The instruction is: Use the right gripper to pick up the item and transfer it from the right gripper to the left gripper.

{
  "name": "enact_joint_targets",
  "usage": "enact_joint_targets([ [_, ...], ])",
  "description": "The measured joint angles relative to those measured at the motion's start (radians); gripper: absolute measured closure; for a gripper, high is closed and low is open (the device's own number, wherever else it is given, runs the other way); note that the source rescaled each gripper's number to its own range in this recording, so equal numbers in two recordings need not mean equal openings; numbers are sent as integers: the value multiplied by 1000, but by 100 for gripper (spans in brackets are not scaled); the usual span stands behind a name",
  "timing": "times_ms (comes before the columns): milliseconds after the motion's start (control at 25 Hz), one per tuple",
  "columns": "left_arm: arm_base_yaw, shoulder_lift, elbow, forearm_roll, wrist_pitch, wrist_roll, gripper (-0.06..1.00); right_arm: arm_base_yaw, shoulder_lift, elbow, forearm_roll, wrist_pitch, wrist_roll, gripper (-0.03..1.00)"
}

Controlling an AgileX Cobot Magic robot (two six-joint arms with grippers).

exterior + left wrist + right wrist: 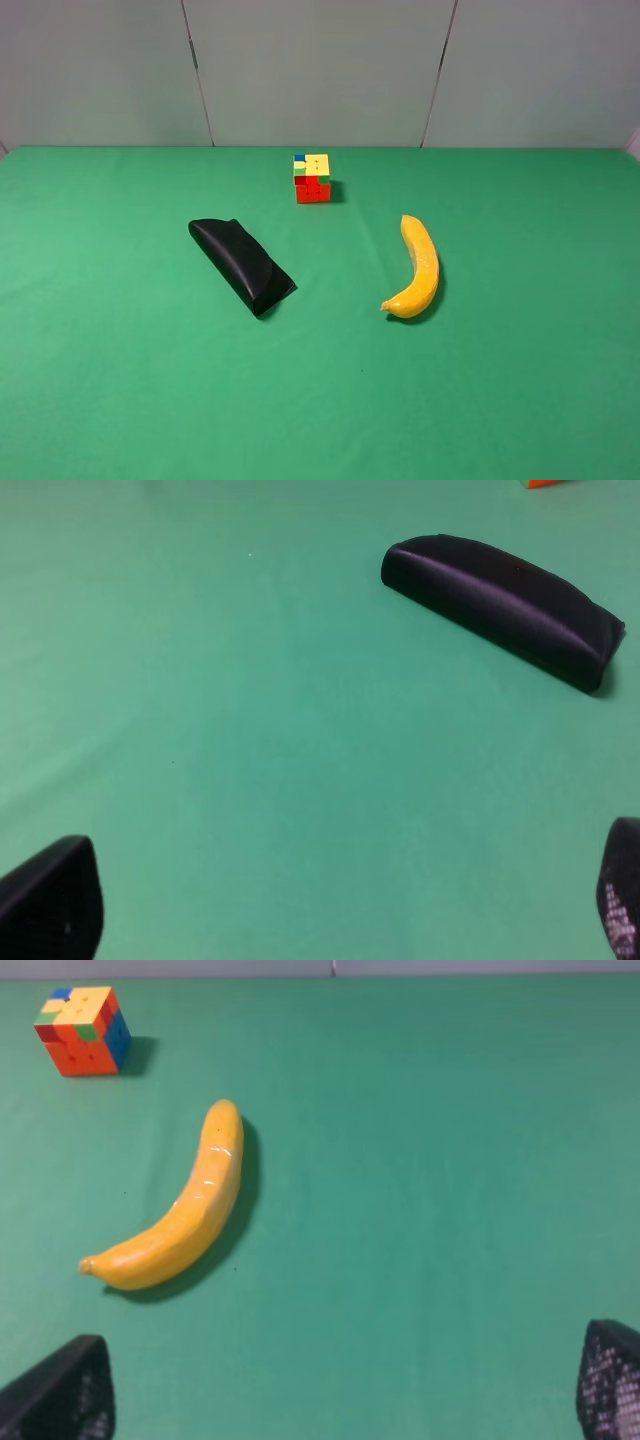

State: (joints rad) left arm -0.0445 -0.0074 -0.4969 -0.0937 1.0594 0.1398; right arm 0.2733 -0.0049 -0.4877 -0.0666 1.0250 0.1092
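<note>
Currently your banana (pixel 418 265) lies right of worktop (pixel 120 380) centre, long axis far edge to near edge, stem nearward, with right end effector (pixel 335 1385) and left end effector (pixel 336 895) both gaping wide.

In the left wrist view the left gripper (pixel 335 905) shows only two wide-spread fingertips (pixel 52 900), cut by the picture's edges, and the cube (pixel 545 483) is an orange sliver at the edge. The right gripper (pixel 345 1390) is cropped likewise, only its fingertips (pixel 62 1392) visible. A dark speck (pixel 362 372) on the cloth (pixel 120 400) is too small to identify.
</note>
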Motion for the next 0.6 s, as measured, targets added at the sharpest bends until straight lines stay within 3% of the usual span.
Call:
enact_joint_targets([
  [600,0,0,0,0,0,0,-4,0,0,0,0,0,0,-3],
])
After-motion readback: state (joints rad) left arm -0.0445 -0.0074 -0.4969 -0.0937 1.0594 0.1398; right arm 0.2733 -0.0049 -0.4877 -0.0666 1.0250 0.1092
